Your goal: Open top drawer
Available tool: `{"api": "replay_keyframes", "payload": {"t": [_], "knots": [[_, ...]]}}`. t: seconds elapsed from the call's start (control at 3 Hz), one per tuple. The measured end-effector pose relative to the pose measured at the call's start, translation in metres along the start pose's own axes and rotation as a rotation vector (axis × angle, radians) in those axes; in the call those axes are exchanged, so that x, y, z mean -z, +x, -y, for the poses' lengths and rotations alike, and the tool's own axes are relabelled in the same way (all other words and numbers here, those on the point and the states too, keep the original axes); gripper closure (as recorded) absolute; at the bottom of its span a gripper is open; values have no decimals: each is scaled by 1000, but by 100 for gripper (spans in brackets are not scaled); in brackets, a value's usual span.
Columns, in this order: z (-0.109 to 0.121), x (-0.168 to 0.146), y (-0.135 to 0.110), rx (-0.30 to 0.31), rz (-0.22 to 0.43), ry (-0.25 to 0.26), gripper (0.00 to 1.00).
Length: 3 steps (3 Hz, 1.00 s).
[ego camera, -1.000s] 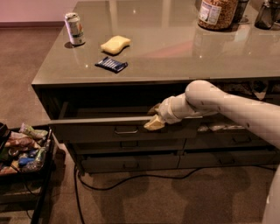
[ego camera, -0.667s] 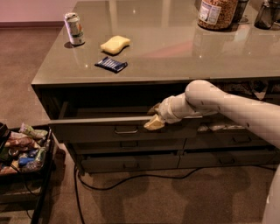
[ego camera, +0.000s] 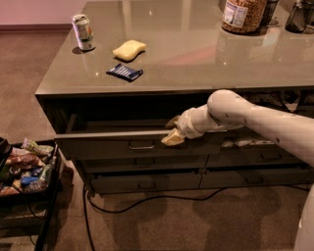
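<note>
The counter point(ego camera: 196, 59) fills the upper view. Its front holds stacked drawers. The arm point(ego camera: 255, 120) reaches in from the right, across that front.

The top drawer point(ego camera: 108, 144) sits directly under the counter edge. It is pulled partway out, its front panel well clear of the lower drawers point(ego camera: 147, 181). Over the last second the drawer stands out just as far and the arm holds the same pose. I judge the pull has paused or finished. The drawer is already open, though perhaps not fully.

The claw point(ego camera: 172, 133) is at the top rim of the drawer front, just right of the handle point(ego camera: 141, 145) and not on it. It touches the rim. Its fingers are apart, but just how wide, and whether it is clamped on the panel, I cannot tell.

A cart point(ego camera: 24, 171) of packets stands at the left, cut by the frame. On the counter are a jar point(ego camera: 243, 12), cropped at the top, a can point(ego camera: 83, 32), a sponge point(ego camera: 129, 50) and a blue packet point(ego camera: 124, 72). A cable point(ego camera: 147, 203) trails across the floor below.

The drawer's inside lies in shadow, so any contents cannot be made out. Its right end is hidden behind the arm. The robot's base is out of view.
</note>
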<state>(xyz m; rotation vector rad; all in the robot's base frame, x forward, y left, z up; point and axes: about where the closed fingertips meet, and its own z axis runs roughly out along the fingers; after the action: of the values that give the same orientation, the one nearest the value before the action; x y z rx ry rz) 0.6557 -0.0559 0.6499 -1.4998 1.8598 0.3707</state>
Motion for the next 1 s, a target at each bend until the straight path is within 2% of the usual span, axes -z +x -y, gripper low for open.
{"api": "replay_keyframes", "payload": {"t": [0.33,1.0], "knots": [[0,0,0,0,0,0,31],[-1,-1,-1,-1,-4,-6,36]]}}
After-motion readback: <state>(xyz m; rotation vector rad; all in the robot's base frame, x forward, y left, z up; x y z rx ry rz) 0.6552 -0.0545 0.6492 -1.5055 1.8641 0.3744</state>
